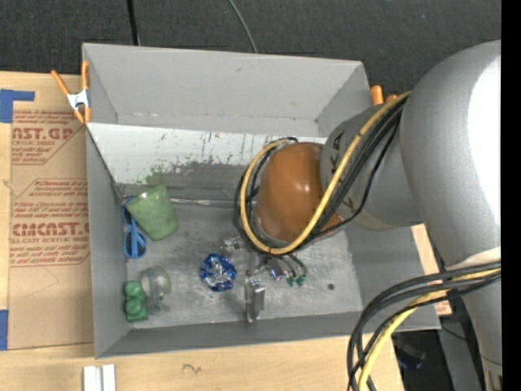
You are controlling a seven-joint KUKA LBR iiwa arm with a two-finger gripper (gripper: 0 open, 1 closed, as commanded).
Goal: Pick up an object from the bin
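My gripper reaches down below the orange wrist cover, close to the bin's front wall and right of centre. Just to its left, on the floor, lies a small crumpled blue-and-white thing, beside the gripper and not in it. Farther left sits a clear, silvery rounded thing, and against it a small bright green lumpy thing in the front left corner.
A pale green cup-like thing lies on its side at the left wall, with a blue looped thing beside it. The orange cover and looped cables hang over the bin's middle right. The back slope of the bin is scuffed white, worn off in patches.
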